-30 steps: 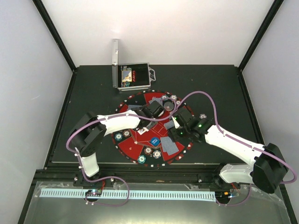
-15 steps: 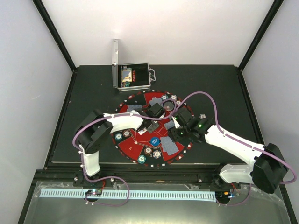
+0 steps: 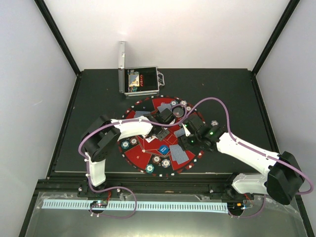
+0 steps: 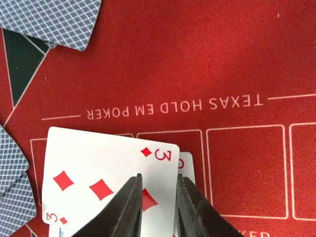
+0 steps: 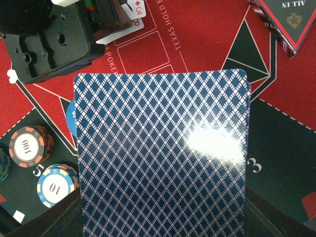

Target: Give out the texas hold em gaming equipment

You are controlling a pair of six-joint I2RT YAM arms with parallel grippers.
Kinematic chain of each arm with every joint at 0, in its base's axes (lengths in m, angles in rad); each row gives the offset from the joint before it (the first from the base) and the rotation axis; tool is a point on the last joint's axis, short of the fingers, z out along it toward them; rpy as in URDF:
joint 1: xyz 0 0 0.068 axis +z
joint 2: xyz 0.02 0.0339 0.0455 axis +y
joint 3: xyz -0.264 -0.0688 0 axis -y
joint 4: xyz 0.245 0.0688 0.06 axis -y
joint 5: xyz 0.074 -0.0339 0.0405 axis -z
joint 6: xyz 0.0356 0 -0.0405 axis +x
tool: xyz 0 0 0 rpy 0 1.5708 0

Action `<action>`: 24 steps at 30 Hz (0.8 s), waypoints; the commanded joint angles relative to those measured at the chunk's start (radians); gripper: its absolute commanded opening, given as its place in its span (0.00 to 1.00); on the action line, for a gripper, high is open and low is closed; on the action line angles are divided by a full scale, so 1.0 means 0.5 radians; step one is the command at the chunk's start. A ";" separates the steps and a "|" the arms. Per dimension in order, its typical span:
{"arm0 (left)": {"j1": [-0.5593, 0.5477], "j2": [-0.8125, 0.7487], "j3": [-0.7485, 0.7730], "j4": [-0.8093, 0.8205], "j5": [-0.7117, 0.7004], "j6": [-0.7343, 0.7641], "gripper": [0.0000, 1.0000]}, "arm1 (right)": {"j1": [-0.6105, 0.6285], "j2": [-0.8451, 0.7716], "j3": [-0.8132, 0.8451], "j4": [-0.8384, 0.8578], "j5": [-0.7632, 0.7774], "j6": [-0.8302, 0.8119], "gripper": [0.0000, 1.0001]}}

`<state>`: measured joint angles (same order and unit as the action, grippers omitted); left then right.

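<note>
Your right claw (image 5: 163, 210) pinches a deck of blue-backed cards (image 5: 163, 148) by its 2 long edges, with 1 dark finger at each lower corner of the right wrist view. The deck is raised above the mat. It is a glossy rectangle with rounded corners, printed in a fine diamond lattice, and carries a bright patch of glare. Beneath it, on the round red-and-black felt mat (image 3: 142, 156), you see 3 thick round chips with striped edges. They are an orange-and-black 100 chip (image 5: 29, 145) and a pale blue-and-white 10 chip (image 5: 54, 185), just beside each other, and a green one cut off at the view's left edge. A flat blue disc (image 5: 70, 118) peeks out from behind the deck's left edge.

Your left claw (image 4: 159, 180) is over the mat's red centre, its 2 dark fingers drawn close with only a narrow slit between them. Under them lies a face-up 3 of diamonds (image 4: 98, 168), smooth, white and slightly tilted. The corner of a second card (image 4: 185, 160) shows past its right edge. You cannot tell whether the fingers grip the 3 or only press on it. Cross-hatched card backs (image 4: 49, 19) lie at the upper left of that view.

The silver metal case (image 3: 142, 81) stands open on the dark table (image 3: 222, 89), beyond the mat.
</note>
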<state>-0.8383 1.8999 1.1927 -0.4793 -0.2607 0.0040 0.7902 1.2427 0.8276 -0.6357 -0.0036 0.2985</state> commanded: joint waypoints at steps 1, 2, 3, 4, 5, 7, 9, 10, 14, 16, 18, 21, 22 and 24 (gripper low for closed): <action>-0.014 0.031 0.082 -0.023 0.022 -0.041 0.23 | 0.000 -0.018 0.004 0.035 -0.020 -0.002 0.62; -0.014 0.023 0.080 -0.022 0.019 -0.044 0.25 | 0.002 -0.021 0.003 0.034 -0.018 -0.005 0.62; -0.014 0.010 0.074 -0.019 0.015 -0.049 0.27 | 0.002 -0.022 0.002 0.031 -0.015 -0.005 0.62; -0.014 -0.004 0.064 -0.012 0.012 -0.054 0.28 | 0.001 -0.024 0.004 0.029 -0.010 -0.005 0.62; -0.015 -0.030 0.050 0.001 0.009 -0.059 0.31 | 0.002 -0.025 0.003 0.029 -0.008 -0.004 0.62; -0.012 -0.094 0.008 0.032 0.004 -0.079 0.37 | 0.000 -0.028 0.000 0.024 -0.005 -0.003 0.62; -0.011 -0.176 -0.051 0.066 0.002 -0.104 0.43 | 0.000 -0.029 0.001 0.023 -0.005 -0.007 0.62; -0.008 -0.226 -0.088 0.084 -0.001 -0.119 0.47 | 0.000 -0.029 0.003 0.018 -0.001 -0.009 0.62; 0.022 -0.483 -0.290 0.177 -0.027 -0.223 0.63 | 0.001 -0.025 0.000 0.011 -0.001 -0.036 0.62; 0.057 -0.644 -0.390 0.215 -0.021 -0.296 0.69 | 0.004 -0.017 -0.003 0.018 -0.015 -0.061 0.62; 0.123 -0.809 -0.467 0.221 0.042 -0.397 0.73 | 0.012 -0.001 -0.007 0.032 -0.040 -0.094 0.62; 0.237 -1.060 -0.576 0.244 0.322 -0.561 0.76 | 0.068 0.037 0.011 0.057 -0.081 -0.131 0.62; 0.286 -1.160 -0.609 0.261 0.469 -0.619 0.76 | 0.105 0.054 0.019 0.065 -0.082 -0.145 0.62; 0.383 -1.306 -0.693 0.315 0.790 -0.742 0.77 | 0.175 0.090 0.049 0.070 -0.080 -0.176 0.62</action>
<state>-0.7174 1.3727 0.8982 -0.3874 -0.1436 -0.2199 0.8219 1.2591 0.8276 -0.6277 -0.0231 0.2546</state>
